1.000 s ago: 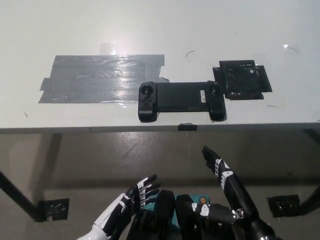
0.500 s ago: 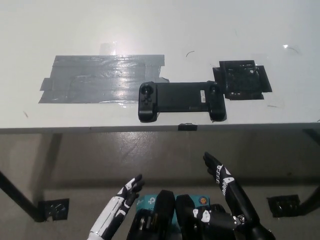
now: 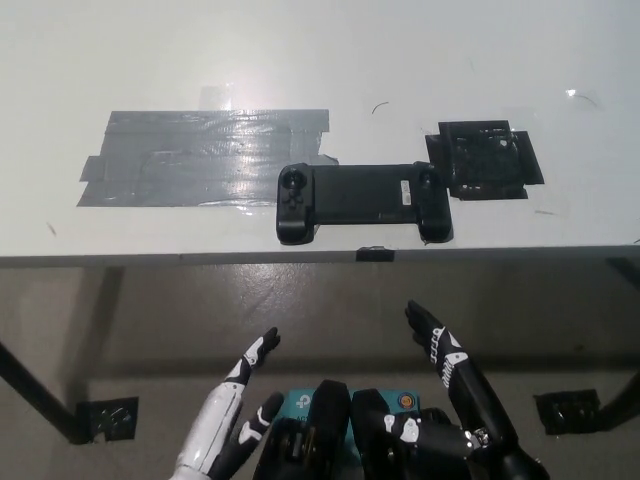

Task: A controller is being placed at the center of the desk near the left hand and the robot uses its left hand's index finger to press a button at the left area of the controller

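A black controller (image 3: 361,198) lies flat near the front edge of the white desk (image 3: 320,70), with a round stick and buttons at its left end (image 3: 293,190). My white left hand (image 3: 233,415) hangs below the desk edge at the lower left, its fingers stretched out together toward the desk and the thumb apart; it touches nothing. My black right hand (image 3: 455,375) rests below the desk at the lower right, fingers straight and close together, holding nothing. Both hands are well short of the controller.
A large patch of grey tape (image 3: 195,157) covers the desk left of the controller. A smaller patch of black tape (image 3: 485,160) sits right of it. The desk's front edge (image 3: 320,258) runs across the middle, with floor below.
My left hand has turned edge-on, its fingers still open and stretched together, the thumb apart. The right hand has barely shifted. The controller has not moved.
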